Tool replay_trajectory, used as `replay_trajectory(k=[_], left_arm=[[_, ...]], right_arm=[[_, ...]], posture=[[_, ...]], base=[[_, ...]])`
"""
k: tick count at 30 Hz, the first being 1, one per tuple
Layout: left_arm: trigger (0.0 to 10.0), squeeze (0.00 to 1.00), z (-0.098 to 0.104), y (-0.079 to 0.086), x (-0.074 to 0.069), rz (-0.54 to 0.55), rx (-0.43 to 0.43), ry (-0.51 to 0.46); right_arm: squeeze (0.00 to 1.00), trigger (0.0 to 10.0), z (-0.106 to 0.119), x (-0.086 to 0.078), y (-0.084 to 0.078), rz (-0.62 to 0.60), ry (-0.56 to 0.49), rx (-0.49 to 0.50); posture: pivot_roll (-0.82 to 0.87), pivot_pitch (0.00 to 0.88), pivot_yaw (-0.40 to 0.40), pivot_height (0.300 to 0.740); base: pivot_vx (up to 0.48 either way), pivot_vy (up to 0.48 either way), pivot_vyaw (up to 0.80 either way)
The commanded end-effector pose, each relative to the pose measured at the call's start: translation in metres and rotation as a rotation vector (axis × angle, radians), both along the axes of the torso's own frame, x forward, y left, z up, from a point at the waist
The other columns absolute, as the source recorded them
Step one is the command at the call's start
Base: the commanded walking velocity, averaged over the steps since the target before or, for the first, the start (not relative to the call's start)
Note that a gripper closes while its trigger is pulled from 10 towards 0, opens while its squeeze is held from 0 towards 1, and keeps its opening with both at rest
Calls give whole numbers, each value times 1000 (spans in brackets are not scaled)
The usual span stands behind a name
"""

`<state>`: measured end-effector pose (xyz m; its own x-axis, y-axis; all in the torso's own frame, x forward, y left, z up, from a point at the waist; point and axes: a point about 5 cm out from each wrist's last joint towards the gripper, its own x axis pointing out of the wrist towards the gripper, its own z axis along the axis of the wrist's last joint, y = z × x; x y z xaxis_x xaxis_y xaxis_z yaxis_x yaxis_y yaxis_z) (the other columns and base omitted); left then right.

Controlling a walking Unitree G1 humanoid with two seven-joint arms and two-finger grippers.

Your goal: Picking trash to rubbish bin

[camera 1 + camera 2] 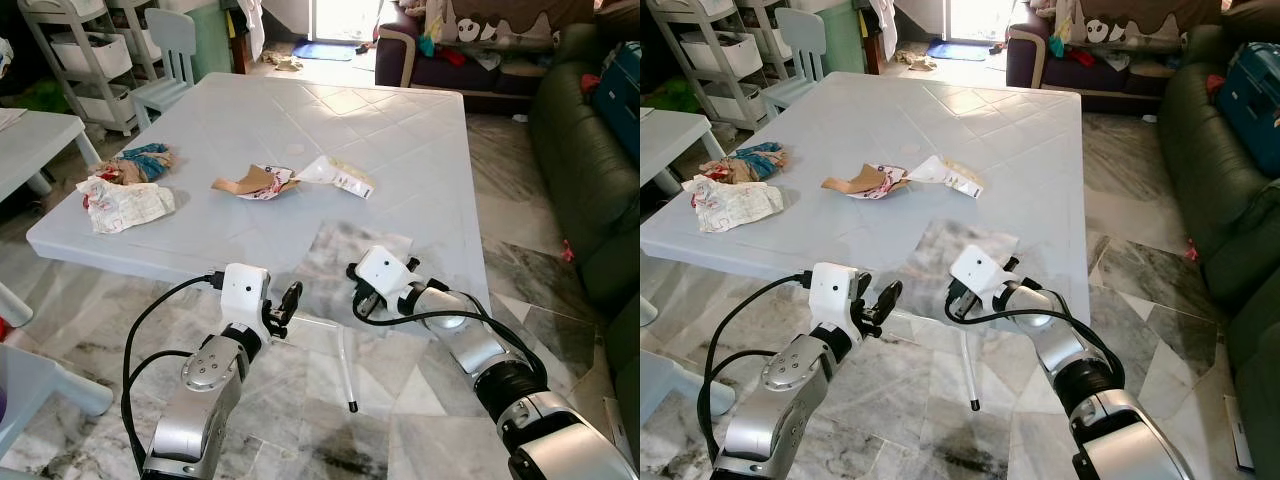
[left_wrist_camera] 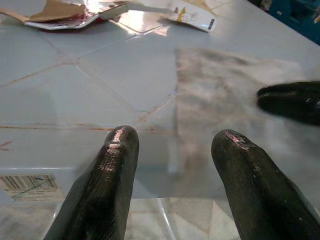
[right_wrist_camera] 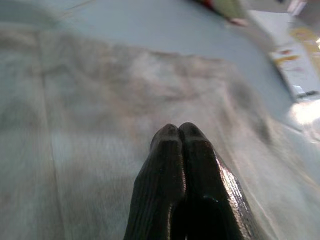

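Left eye view: pale blue table (image 1: 420, 140) carrying torn wrapper scraps (image 1: 290, 181) mid-surface and crumpled paper (image 1: 125, 204) near its left edge. Left gripper (image 1: 283, 308) at the near edge, fingers (image 2: 112, 165) apart. Right gripper (image 1: 362, 301) beside it over a grey patch, fingers (image 3: 180, 165) pressed together, empty. Recommended: reach forward to the scraps, open wide, descend flat, clamp firmly.

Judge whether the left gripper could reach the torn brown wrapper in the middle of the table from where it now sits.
Probably yes: the left gripper is open at the table's near edge, and bare tabletop lies between it and the torn brown wrapper.
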<state>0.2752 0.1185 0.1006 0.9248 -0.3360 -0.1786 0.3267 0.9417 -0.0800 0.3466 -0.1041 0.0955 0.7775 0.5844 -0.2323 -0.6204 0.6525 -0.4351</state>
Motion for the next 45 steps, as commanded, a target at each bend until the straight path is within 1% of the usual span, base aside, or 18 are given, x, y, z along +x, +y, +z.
replay_trajectory(k=[1, 2, 3, 4, 7, 13, 14, 15, 16, 17, 19, 22, 26, 27, 28, 31, 38, 45], left_arm=[[10000, 0, 1, 0, 2, 11, 9, -8], [10000, 0, 1, 0, 2, 11, 9, -8], [10000, 0, 4, 1, 4, 24, 7, -23], [10000, 0, 5, 2, 5, 30, 6, -32], [10000, 0, 7, 3, 7, 40, 3, -44], [10000, 0, 9, 3, 9, 46, 0, -50], [10000, 0, 9, 3, 9, 47, 0, -51], [10000, 0, 9, 3, 9, 48, 0, -52], [10000, 0, 9, 3, 9, 48, -1, -52], [10000, 0, 9, 2, 10, 49, -1, -53], [10000, 0, 9, 2, 10, 50, -2, -54], [10000, 0, 9, 2, 10, 49, -4, -53], [10000, 0, 9, 1, 10, 48, -4, -53], [10000, 0, 8, 1, 10, 48, -6, -52], [10000, 0, 8, 1, 10, 48, -6, -52], [10000, 0, 8, -1, 10, 43, -9, -51], [10000, 0, 6, -3, 9, 32, -6, -43], [10000, 0, -1, 0, 2, -48, 22, 4]], right_arm=[[0, 0, 11, 5, -4, -40, -50, 51], [0, 0, 11, 5, -4, -40, -50, 51], [0, 0, 35, 13, -7, -98, -168, 133], [0, 0, 50, 17, -10, -128, -231, 176], [0, 0, 74, 23, -15, -174, -326, 247], [0, 0, 94, 26, -23, -207, -381, 298], [0, 4706, 94, 25, -25, -209, -381, 289], [0, 10000, 92, 25, -26, -206, -368, 288], [0, 10000, 90, 24, -26, -197, -353, 288], [1000, 10000, 87, 22, -26, -183, -331, 293], [1000, 10000, 82, 19, -26, -160, -295, 293], [1000, 10000, 68, 5, -18, -12, -209, 235], [1000, 10000, 66, 0, -16, 47, -188, 218], [1000, 10000, 63, -7, -15, 118, -162, 175], [1000, 10000, 63, -7, -15, 118, -162, 175], [1000, 10000, 55, -20, -14, 217, -82, 126], [1000, 10000, 40, -34, -11, 295, -4, 55], [1000, 10000, 31, -33, -22, 249, -6, -45]], posture=[[-80, 57, -36, 740], [-80, 57, -36, 740], [-82, 55, -34, 740], [-83, 54, -33, 740], [-83, 54, -31, 740], [-83, 51, -30, 740], [-84, 50, -31, 740], [-84, 50, -32, 740], [-84, 50, -32, 740], [-85, 49, -32, 740], [-85, 49, -32, 740], [-86, 49, -33, 740], [-90, 49, -33, 740], [-93, 49, -33, 740], [-93, 49, -33, 740], [-97, 49, -34, 740], [-99, 49, -33, 740], [-92, 47, -29, 740]], base=[[0, 0, 0], [0, 0, 0], [0, 0, 0], [0, 0, 0], [0, 0, 0], [0, 0, 0], [0, 0, 0], [0, 0, 0], [0, 0, 0], [0, 0, 0], [0, 0, 0], [0, 0, 0], [0, 0, 0], [0, 0, 0], [0, 0, 0], [0, 0, 0], [0, 0, 0], [0, 0, 0]])
